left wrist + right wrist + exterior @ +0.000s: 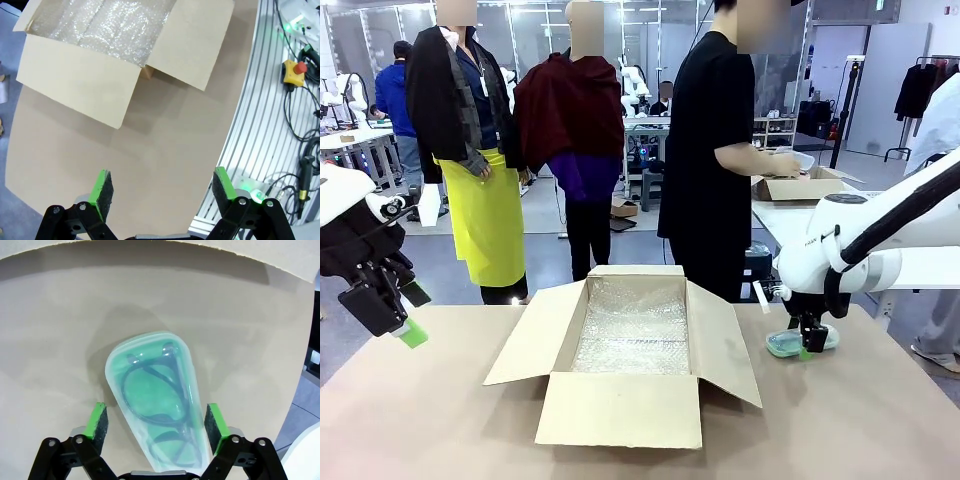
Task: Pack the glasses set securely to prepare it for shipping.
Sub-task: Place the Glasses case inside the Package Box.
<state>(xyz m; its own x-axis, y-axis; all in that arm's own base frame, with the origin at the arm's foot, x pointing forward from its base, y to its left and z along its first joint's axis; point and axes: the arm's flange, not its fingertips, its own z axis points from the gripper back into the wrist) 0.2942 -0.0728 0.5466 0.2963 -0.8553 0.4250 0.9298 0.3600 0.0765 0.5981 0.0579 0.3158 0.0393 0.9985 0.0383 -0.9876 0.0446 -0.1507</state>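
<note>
An open cardboard box [620, 410] sits mid-table with its four flaps splayed out and crinkled bubble wrap [632, 325] lining the inside. It stands between the two arms, well apart from both. To its right, near the table's [440, 420] far right edge, lies the mint-green pair of glasses [790, 345], flat on the matte tan surface in a smooth, rounded, see-through plastic shell. The right gripper [807, 345] is down over it. The right wrist view adds that the green-padded fingers [98, 421] stand apart on either side of the shell, one pad at its edge and the other just clear, and that dark rims show through the tinted plastic. The left gripper [410, 330] hangs above the table's left edge. Its wrist view shows the jaws wide apart with nothing between them, and beyond the table edge a ribbed aluminium base with cables and a yellow stop button [292, 72]. A person in black [715, 150] stands past the far side.
</note>
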